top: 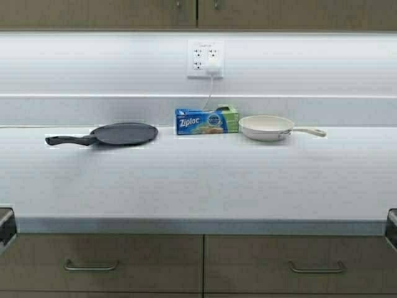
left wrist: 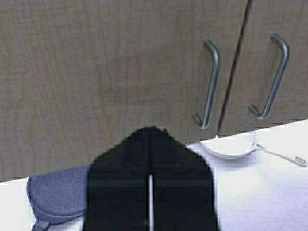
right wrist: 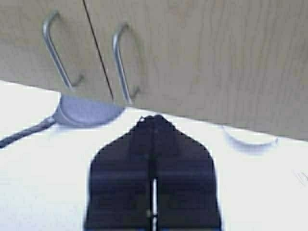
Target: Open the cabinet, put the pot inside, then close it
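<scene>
Tan cabinet (top: pixel 197 13) doors cut off; both hands pressed closed.

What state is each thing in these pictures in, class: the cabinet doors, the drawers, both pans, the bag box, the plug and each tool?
cabinet: both doors shut
drawers: shut
griddle pan: flat on the counter, empty
white frying pan: upright on the counter, empty
Ziploc box: lying on its long side against the backsplash
plug: in the wall outlet
left tool: shut, holding nothing
right tool: shut, holding nothing
</scene>
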Tool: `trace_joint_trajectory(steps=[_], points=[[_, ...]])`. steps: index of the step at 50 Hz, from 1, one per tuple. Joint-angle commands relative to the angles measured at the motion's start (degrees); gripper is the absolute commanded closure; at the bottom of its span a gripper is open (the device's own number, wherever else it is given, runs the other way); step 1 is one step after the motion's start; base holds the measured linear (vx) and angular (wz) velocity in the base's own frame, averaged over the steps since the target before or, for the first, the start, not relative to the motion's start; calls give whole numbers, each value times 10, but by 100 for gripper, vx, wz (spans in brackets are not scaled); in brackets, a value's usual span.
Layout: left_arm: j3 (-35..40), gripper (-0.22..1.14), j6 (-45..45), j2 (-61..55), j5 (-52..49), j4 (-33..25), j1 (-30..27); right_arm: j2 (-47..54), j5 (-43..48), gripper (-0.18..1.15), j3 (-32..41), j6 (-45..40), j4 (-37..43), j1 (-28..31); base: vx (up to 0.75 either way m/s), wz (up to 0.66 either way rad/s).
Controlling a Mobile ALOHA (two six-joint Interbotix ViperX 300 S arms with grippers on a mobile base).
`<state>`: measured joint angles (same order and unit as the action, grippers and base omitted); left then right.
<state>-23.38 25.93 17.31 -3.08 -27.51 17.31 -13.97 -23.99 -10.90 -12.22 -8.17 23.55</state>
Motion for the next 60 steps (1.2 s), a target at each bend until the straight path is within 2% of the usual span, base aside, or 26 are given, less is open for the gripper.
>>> trace_joint_trajectory(steps=[1,23,60], points=[[3,87,-1,4,6,-1,0,-34,4,91,-18,0,1,0,2,-2],[-27,87,-2,4,24,-1,0,-47,3,91,-36,0,1,0,0,0],[-36,87,-16,4,35,-3,0,-43,5,91,-53,2,0,-1,0,0]])
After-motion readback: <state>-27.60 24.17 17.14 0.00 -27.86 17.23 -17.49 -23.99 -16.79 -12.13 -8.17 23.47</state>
